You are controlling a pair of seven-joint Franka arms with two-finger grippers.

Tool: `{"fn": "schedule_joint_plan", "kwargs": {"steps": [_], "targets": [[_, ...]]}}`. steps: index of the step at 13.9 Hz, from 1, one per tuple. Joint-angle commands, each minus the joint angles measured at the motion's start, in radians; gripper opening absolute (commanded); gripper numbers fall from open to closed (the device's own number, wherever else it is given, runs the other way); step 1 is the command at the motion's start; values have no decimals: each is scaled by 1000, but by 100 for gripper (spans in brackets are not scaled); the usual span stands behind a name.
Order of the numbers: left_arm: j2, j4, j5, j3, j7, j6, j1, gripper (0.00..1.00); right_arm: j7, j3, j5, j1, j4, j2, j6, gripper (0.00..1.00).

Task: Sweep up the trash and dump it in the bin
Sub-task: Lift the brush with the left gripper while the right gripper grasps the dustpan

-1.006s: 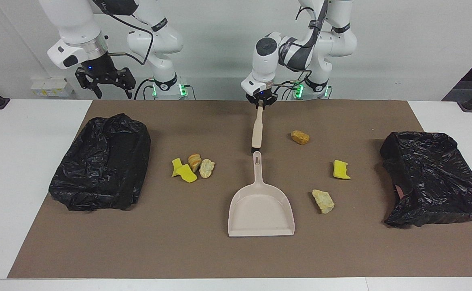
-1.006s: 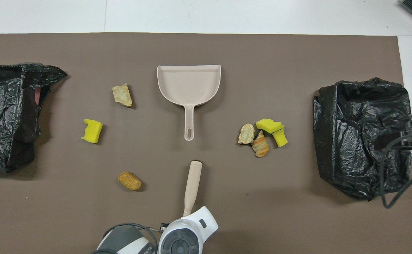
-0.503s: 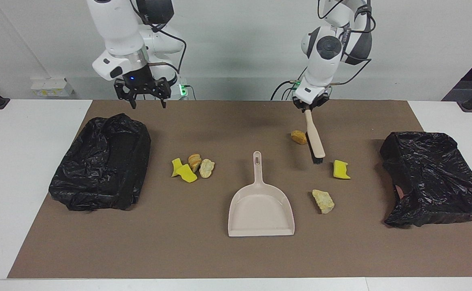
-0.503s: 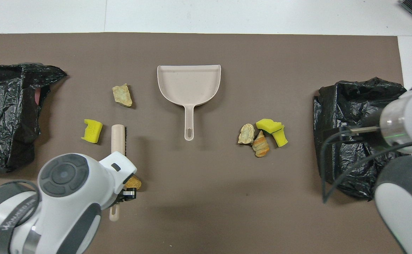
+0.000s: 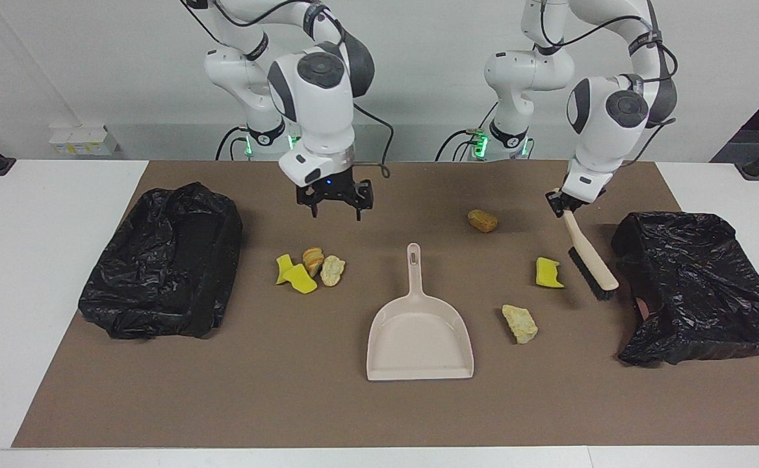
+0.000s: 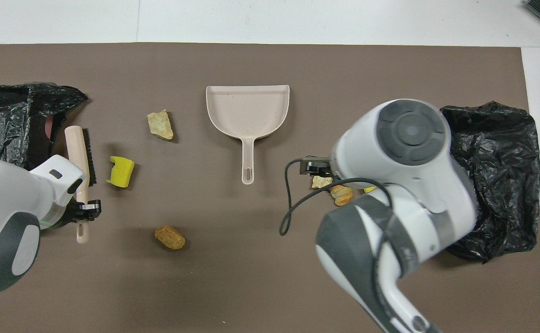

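**Brush held at the left arm's end of the counter; dustpan and trash still lying loose**

The left claw (image 5: 559, 203) is shown clamped on the handle of the brush (image 5: 589, 257), which slopes down with its dark bristles just beside a yellow scrap (image 5: 548, 272) and close to the black bag (image 5: 698, 286) at that end. The right claw (image 5: 333, 201) is seen with its fingers apart and nothing between them, raised over the mat near the cluster of four pieces (image 5: 310, 266) that lies toward the right arm's end. The dustpan (image 5: 418, 331) lies flat at mid-counter, empty, its handle pointing toward the robots. A pale lump (image 5: 520, 322) rests beside the pan, and a golden-brown lump (image 5: 482, 220) lies nearer to the robots. A second black bag (image 5: 165, 260) is placed at the right arm's end. None of the trash has been gathered yet.

The scraps are judged light and soft, the lumps light but stiff and liable to roll or skid when pushed; slow, low strokes would be advised. The dustpan is judged rigid and light, so it may slide when trash is swept against it. It is best taken at the handle near the hanging slot and pressed down at its lip.
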Motion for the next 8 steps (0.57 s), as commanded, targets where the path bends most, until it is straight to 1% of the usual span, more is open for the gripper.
{"fn": "schedule_joint_plan", "kwargs": {"steps": [1, 3, 4, 6, 7, 8], "targets": [[39, -16, 24, 4, 63, 40, 1, 0, 74, 76, -68, -4, 133, 161, 44, 100], [36, -26, 12, 1, 183, 37, -11, 0, 199, 79, -123, 33, 160, 234, 106, 100], [33, -34, 10, -5, 235, 33, -14, 0, 247, 91, -160, 50, 187, 283, 126, 100], [16, -71, 5, -8, 286, 30, -53, 0, 273, 122, -247, 55, 213, 355, 146, 100], [11, -76, -2, -11, 315, 25, -62, 0, 272, 131, -266, 55, 226, 373, 153, 100], [7, -77, -8, -13, 329, 8, -97, 0, 272, 136, -278, 59, 232, 395, 158, 100]]}}
